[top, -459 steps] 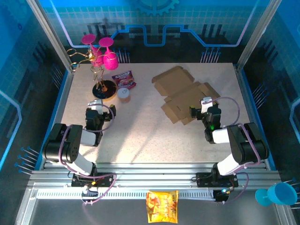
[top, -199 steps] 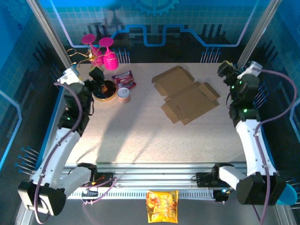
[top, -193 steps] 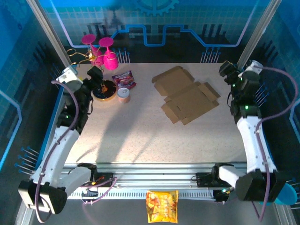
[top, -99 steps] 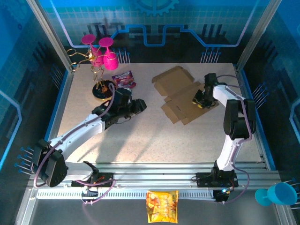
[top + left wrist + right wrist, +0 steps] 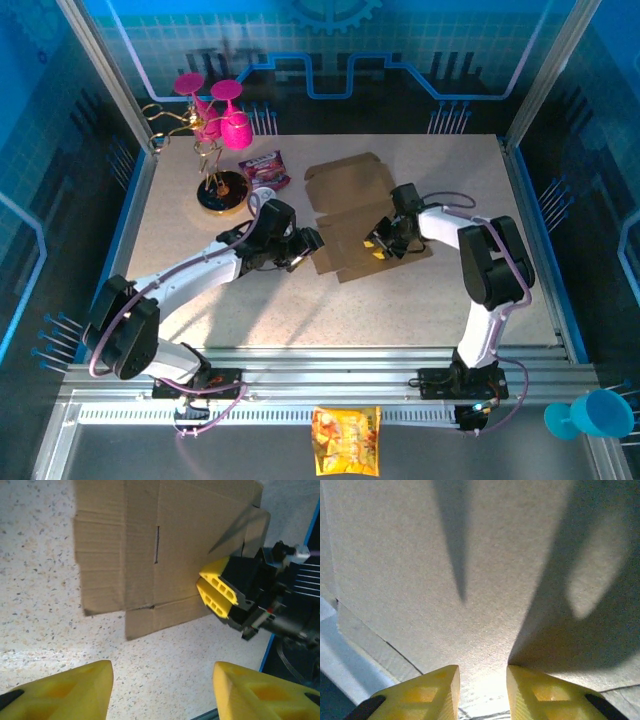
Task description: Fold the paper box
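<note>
Left claw (image 5: 306, 243) sits well above the bench (image 5: 250, 310), just off the left edge of the paper box (image 5: 345, 195). In its wrist view the left claw (image 5: 162, 672) is spread wide with nothing between the fingers. A strip of bare speckled bench separates it from the nearest flap of the paper box (image 5: 140, 540).

The sheet lies flat and unfolded in the middle of the bench, with its creases and a slot showing.

Right claw (image 5: 379, 242) is down on the cardboard, toward the box's right side. I can see the right claw (image 5: 200, 581) across the sheet from the left wrist, its yellow fingers nearly together at the cardboard. From its own camera the right claw (image 5: 482, 680) is narrow, the tips set on the paper box (image 5: 470, 555). It pinches nothing.

Behind the left arm stand the pink cups (image 5: 225, 115) on their wire rack. A snack packet (image 5: 265, 168) lies on the bench near the box's far-left corner. A yellow bag (image 5: 345, 440) lies off the bench, at the front rail.
</note>
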You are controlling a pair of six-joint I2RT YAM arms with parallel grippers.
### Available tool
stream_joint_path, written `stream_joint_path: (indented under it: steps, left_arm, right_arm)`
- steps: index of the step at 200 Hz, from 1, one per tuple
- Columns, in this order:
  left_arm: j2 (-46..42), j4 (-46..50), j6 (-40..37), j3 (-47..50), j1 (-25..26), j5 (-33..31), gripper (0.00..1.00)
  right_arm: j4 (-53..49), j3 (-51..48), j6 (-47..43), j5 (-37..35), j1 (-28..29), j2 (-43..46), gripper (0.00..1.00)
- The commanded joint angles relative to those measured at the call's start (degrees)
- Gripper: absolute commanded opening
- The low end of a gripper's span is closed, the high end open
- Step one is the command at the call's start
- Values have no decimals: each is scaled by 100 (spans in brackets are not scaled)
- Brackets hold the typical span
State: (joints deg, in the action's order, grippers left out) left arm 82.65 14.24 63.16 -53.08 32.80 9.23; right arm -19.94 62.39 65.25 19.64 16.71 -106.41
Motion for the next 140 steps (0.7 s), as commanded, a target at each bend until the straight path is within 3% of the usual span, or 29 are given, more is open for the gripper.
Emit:
stream_joint_path:
  steps: [1,31,66,95,140]
  left_arm:
    - [110,-237,522,300,-57,272,58]
    - [224,-509,1128,625,-103,381,59]
    - [325,-1344,1823,1105,-95,475,60]
    - [575,-2207,2445,1334,26,507,61]
    - [1003,-3231,3241,1432,532,123,62]
  right_arm:
    - [526,-123,1104,351,94,548,35]
    - [-719,688,-70,-122,-121,933,40]
    - [-1531,1312,-1633,-562,-618,551,40]
    - [-1308,1339,-1903,10,-1080,265,41]
    - [-909,1074,-1940,241,-1770,296,46]
